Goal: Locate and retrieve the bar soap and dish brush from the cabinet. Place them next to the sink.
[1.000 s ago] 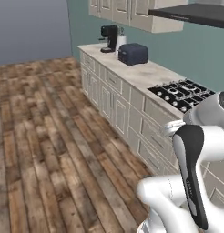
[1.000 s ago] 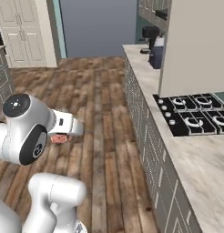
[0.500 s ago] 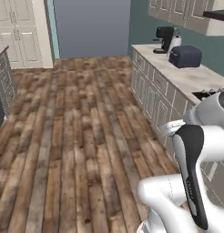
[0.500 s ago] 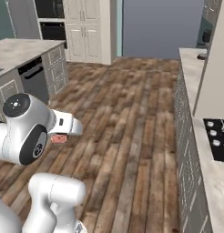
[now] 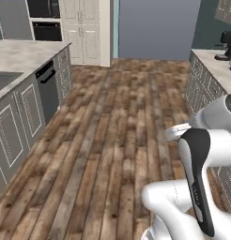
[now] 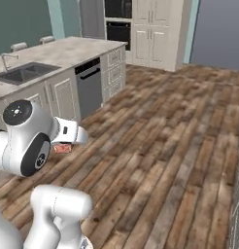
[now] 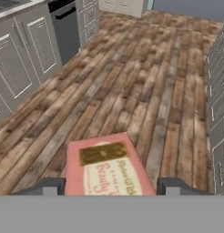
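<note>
so the bar soap (image 7: 106,168) looks small, hard and light, maybe a bit slippery, best held by its two long sides. the gripper (image 7: 109,185) has it right between its two fingers (image 7: 50,186), spread wide and pressed on it. the sink (image 6: 23,74) is off ahead.

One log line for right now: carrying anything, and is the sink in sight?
gripper: shut on bar soap | sink: ahead left in island counter | dish brush: not held
</note>
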Motion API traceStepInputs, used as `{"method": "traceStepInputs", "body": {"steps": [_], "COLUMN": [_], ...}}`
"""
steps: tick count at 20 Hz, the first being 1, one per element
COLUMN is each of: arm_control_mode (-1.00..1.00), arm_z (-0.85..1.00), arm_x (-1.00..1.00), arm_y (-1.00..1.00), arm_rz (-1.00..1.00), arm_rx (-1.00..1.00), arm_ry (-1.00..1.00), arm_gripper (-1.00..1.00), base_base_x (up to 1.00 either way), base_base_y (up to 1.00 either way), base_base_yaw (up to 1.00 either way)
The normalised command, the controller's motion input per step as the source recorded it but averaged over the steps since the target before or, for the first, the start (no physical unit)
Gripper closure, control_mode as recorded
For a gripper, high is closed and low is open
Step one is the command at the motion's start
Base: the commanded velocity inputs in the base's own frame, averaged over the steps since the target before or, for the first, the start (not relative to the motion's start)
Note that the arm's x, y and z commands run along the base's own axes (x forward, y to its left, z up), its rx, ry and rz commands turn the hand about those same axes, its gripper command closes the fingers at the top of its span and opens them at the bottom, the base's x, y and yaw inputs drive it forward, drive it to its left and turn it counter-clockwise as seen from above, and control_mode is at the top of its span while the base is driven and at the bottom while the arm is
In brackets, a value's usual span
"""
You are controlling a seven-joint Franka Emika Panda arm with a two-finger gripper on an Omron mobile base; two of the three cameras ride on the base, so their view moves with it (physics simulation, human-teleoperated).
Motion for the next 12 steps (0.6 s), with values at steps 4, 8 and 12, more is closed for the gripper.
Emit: {"method": "traceStepInputs", "body": {"steps": [4,8,12], "arm_control_mode": [1.00,1.00,1.00], "arm_z": [0.00,0.00,0.00], "arm_x": [0.00,0.00,0.00], "arm_y": [0.00,0.00,0.00], "arm_rz": [0.00,0.00,0.00], "arm_rx": [0.00,0.00,0.00], "arm_ry": [0.00,0.00,0.00], "arm_gripper": [1.00,1.00,1.00], "base_base_x": [0.00,0.15,0.59], "base_base_y": [0.26,0.16,0.16], "base_base_yaw": [0.48,0.39,0.24]}}
